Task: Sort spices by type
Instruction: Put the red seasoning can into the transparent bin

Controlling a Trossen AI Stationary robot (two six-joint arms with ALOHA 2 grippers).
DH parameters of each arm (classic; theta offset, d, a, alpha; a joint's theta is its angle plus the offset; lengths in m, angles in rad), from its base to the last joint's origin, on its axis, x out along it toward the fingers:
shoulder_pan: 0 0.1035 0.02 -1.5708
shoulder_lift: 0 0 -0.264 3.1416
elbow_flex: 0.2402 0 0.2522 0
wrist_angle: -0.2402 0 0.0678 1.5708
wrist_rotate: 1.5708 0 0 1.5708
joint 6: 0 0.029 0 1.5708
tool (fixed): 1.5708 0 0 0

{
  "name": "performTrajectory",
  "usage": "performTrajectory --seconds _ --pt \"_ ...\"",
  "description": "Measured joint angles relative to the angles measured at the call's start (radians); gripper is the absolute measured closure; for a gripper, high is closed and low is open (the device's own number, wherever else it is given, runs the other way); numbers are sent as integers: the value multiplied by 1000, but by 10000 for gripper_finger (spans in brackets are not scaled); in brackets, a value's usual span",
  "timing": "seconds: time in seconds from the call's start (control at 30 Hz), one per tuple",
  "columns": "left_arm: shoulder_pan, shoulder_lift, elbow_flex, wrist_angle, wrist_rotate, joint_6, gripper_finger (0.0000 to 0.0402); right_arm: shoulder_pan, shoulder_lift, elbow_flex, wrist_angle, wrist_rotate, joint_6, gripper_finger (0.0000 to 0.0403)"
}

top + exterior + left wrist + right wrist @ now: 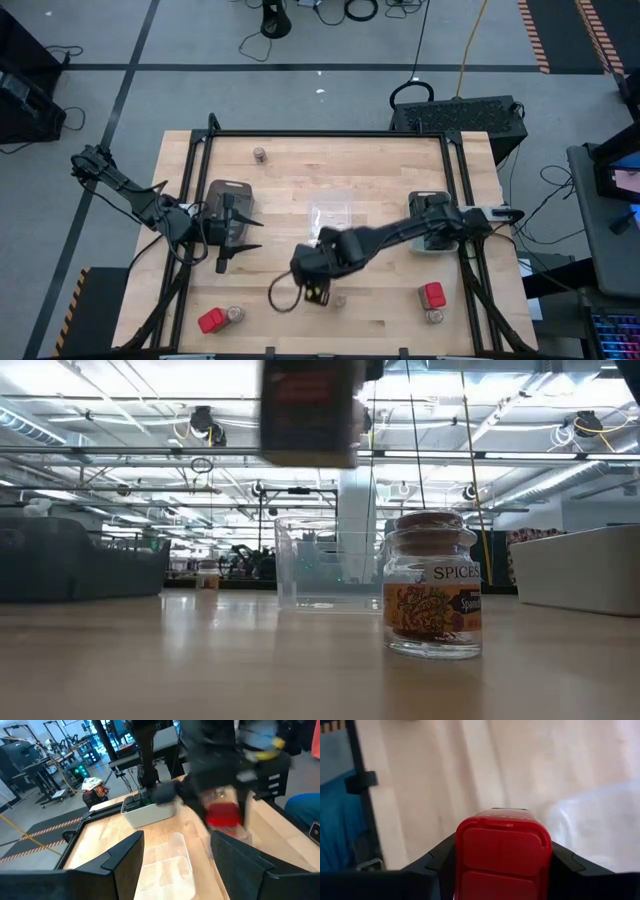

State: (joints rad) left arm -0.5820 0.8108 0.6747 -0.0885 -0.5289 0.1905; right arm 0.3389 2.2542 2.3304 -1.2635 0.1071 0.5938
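A red spice box [502, 855] is being held between the two dark fingers of the right gripper [318, 292], clamped at both sides; the low view shows it hanging as a dark, blurred box [310, 412] clear above the table [380, 190]. This gripper is sitting over the near middle of the table, just beside a small brownish jar [340, 299] standing upright with a cork lid [432, 520]. A clear tray [333, 212] is lying beyond it toward the table centre. The left gripper [228, 232] is waiting with fingers spread wide over the left side, next to a dark tray [226, 192]. Other spices are standing apart: a red box [210, 321] touching a jar [235, 315] at the near left, a red box [433, 294] just beside a jar [434, 317] at the near right, and a lone jar [259, 154] at the far edge.
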Motion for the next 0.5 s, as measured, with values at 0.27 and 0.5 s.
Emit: performTrajectory --seconds 0.27,0.5 --pt "0 0 0 -5 0 0 166 -127 -88 -4 -101 19 -186 208" --pt "0 0 0 -6 0 0 166 -265 -84 -16 -172 -63 -365 206"
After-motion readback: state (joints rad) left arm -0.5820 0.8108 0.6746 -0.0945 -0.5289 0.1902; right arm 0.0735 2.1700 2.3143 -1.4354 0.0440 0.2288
